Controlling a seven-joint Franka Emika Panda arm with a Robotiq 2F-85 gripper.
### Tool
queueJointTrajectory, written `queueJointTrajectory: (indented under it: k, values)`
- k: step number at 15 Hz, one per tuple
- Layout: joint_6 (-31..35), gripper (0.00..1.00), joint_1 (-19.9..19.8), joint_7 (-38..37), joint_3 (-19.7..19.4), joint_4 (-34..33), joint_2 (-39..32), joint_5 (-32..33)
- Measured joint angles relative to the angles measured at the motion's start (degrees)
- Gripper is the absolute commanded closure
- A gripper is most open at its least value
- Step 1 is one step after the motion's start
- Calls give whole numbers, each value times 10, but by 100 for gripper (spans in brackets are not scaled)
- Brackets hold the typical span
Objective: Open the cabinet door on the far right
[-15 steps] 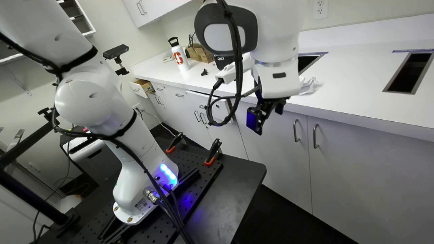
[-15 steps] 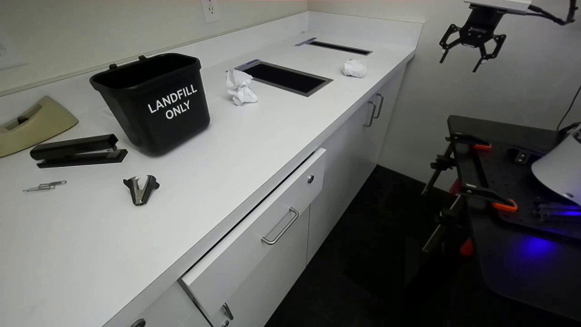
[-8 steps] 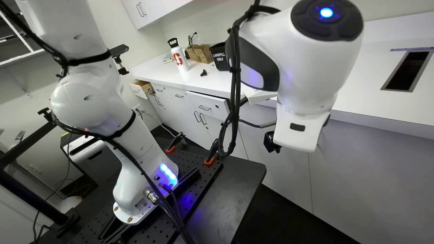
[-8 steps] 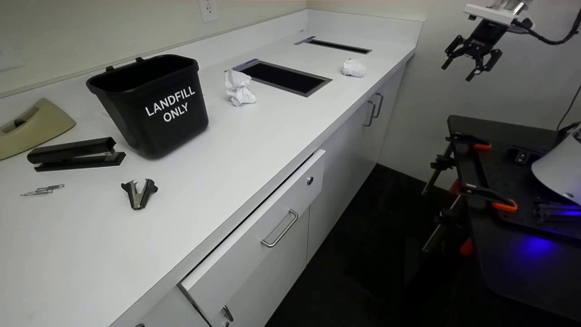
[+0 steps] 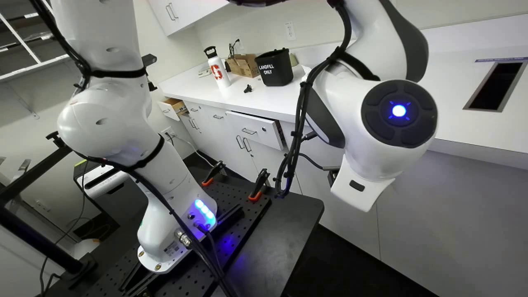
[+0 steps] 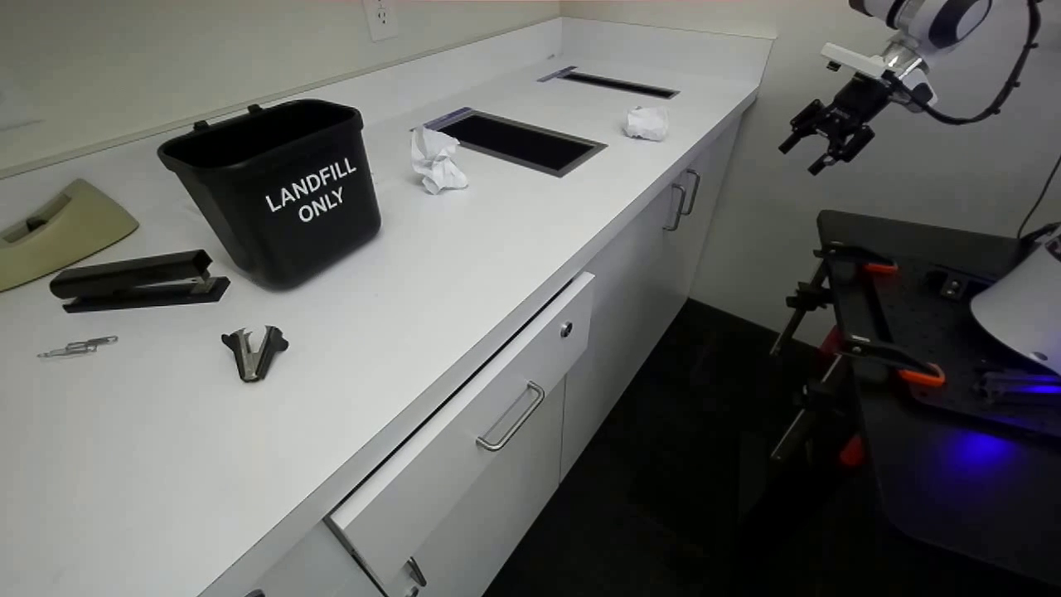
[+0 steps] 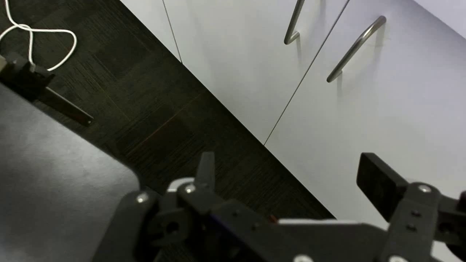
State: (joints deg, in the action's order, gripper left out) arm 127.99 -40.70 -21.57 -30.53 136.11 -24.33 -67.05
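The far-right cabinet door is a tall plain white panel, shut flush beside its neighbour. In an exterior view it stands at the far end of the counter. In the wrist view the door fills the right side. Its slim silver bar handle stands right of the dark seam; it also shows in an exterior view, and my arm hides it elsewhere. My gripper is open and empty, tilted toward the cabinets and apart from them. In the wrist view its spread fingers sit below the handle.
The neighbouring door's handle stands left of the seam. A drawer is slightly open. The counter edge overhangs the doors. The black robot table with clamps stands close by. A black bin is on the counter.
My arm has swung lower, and the gripper has tilted from pointing down to pointing toward the cabinets, lately moving toward them. The wrist now covers the door handles in an exterior view.
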Motion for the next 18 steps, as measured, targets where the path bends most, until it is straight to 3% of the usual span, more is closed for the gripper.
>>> queueJointTrajectory:
  k: [6,18]
  values:
    - [-10,0,-1,-33,1,-2,-5,-14]
    - [-18,0,0,-55,78,-5,-90,-353]
